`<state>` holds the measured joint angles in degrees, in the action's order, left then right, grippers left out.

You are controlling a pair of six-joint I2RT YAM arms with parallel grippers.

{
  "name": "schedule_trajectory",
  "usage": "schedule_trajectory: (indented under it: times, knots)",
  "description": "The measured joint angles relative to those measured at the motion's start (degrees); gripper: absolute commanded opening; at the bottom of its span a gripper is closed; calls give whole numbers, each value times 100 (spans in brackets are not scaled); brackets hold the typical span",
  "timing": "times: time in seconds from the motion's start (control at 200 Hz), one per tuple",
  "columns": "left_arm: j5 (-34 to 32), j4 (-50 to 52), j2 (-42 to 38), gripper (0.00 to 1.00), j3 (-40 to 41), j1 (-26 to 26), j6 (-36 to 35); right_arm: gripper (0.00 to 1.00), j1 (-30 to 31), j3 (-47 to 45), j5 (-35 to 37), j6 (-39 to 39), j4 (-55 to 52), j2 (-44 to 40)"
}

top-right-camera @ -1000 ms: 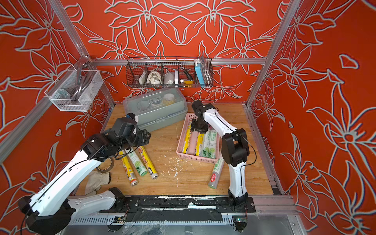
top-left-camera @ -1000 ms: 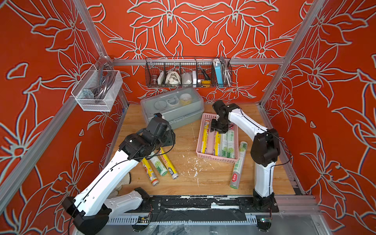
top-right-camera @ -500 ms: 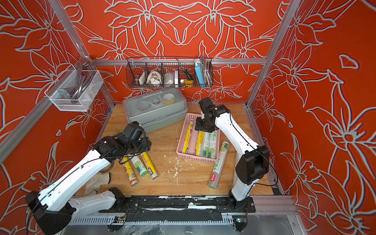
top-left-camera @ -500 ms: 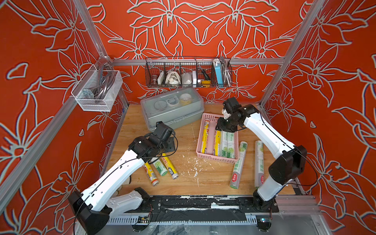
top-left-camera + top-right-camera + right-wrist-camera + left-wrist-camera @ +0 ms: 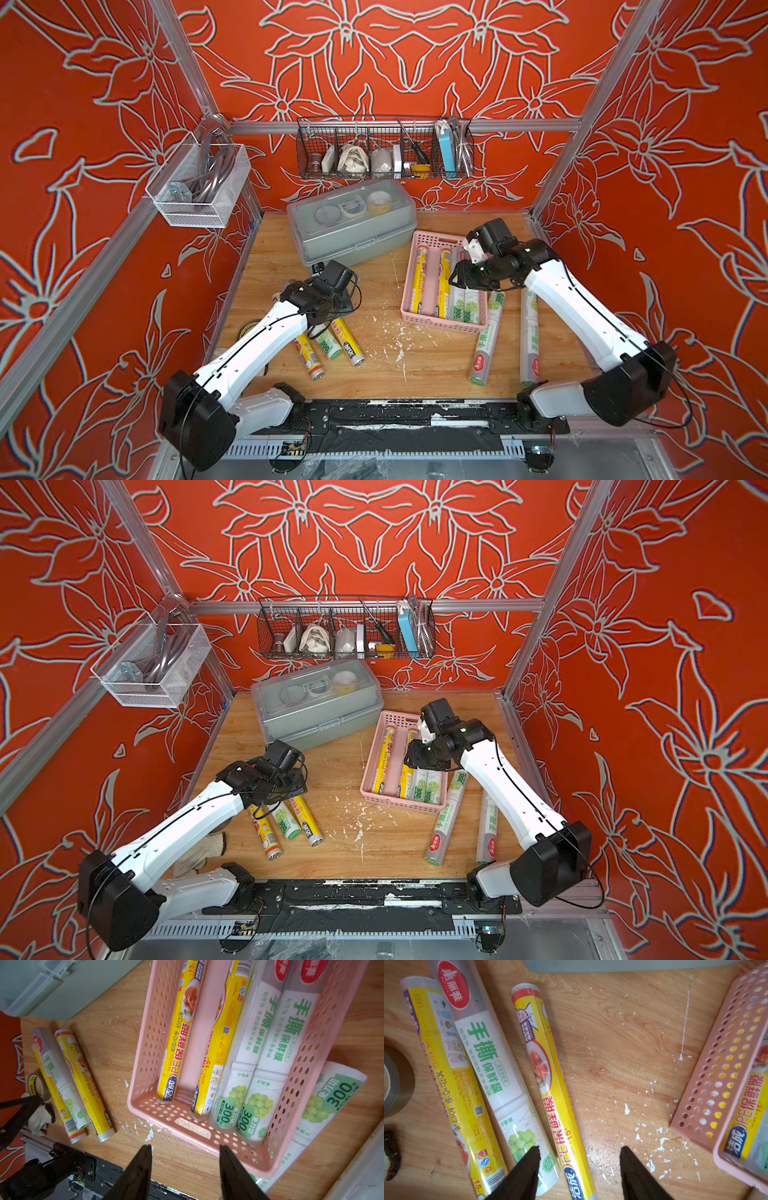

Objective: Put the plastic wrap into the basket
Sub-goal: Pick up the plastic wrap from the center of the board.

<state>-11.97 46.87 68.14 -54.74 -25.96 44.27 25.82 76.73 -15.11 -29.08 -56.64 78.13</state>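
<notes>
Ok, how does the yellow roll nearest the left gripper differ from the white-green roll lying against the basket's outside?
The yellow roll has a yellow wrapper with a dark end; the white-green roll shows grapes and a red oval. The yellow roll lies left of the basket, apart from it, below the open left gripper; the white-green roll lies along the basket's right wall. Both lie flat on the table, outside the basket.

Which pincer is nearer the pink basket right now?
Right. The right pincer hovers over the pink basket; the left pincer is off beside it, above the three loose plastic wrap rolls.
</notes>
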Motion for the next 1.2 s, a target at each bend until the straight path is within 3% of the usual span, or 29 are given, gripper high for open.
schedule_trajectory:
  times: [0.36,0.806,1.061,1.196]
  knots:
    - [315,-645,946,62,350,494,264,53,0,-708,-302,162,85,-621]
    - [284,-951,1631,60,575,507,570,53,0,-1307,-402,293,144,-925]
    - [356,-1174,2131,54,568,468,579,53,0,-1403,-396,308,232,-1023]
    - [319,-1217,2286,45,525,313,616,53,0,-1419,-391,308,245,-1012]
